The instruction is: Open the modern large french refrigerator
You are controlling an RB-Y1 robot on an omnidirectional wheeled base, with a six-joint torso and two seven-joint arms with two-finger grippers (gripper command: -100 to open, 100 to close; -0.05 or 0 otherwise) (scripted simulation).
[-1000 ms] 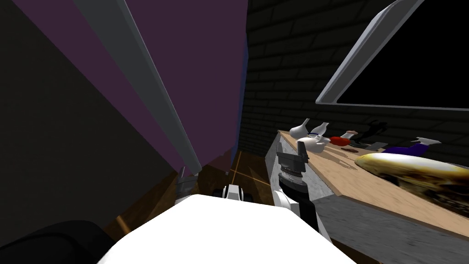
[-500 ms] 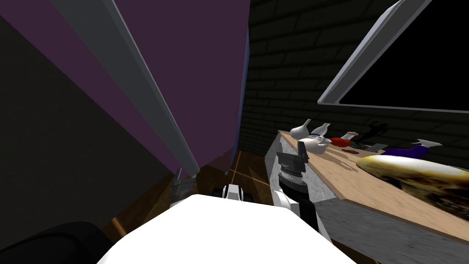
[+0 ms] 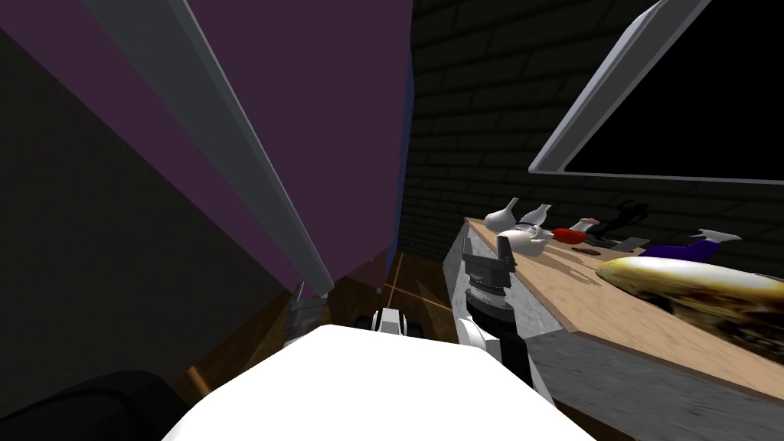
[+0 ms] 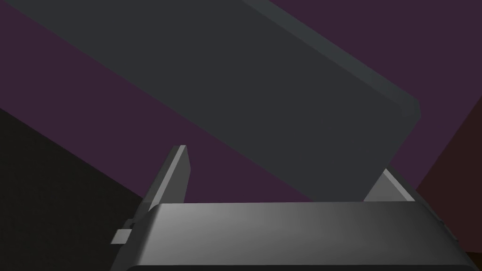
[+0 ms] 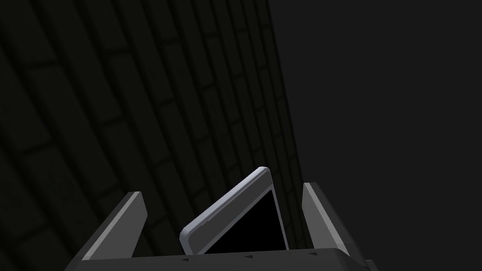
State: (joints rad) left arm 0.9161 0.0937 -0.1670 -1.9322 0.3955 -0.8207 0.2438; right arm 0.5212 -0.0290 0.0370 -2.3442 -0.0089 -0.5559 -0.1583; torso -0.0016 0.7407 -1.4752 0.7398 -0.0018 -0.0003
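Observation:
The refrigerator's door (image 3: 337, 115) is a tall dark purple face at the left of the head view. A long grey bar handle (image 3: 230, 145) runs down it. My left gripper (image 3: 306, 305) sits at the handle's lower end. In the left wrist view the handle (image 4: 282, 94) lies between the fingers (image 4: 174, 174) of my left gripper (image 4: 282, 160); they stand open on either side of it, not pressing it. My right gripper (image 3: 504, 249) is raised beside the counter, and in its wrist view my right gripper (image 5: 222, 189) is open with nothing in it.
A wood-topped counter (image 3: 612, 306) stands close on the right with white vases (image 3: 505, 218), a red thing (image 3: 568, 234) and a shiny yellowish dish (image 3: 689, 283). A dark brick wall (image 3: 475, 115) with a grey-framed window (image 3: 589, 107) is behind. Brown floor (image 3: 413, 283) shows between refrigerator and counter.
The handle and door face have shifted left and look wider than a second ago, while the counter stays put. My left gripper has moved slightly left along with the handle's end.

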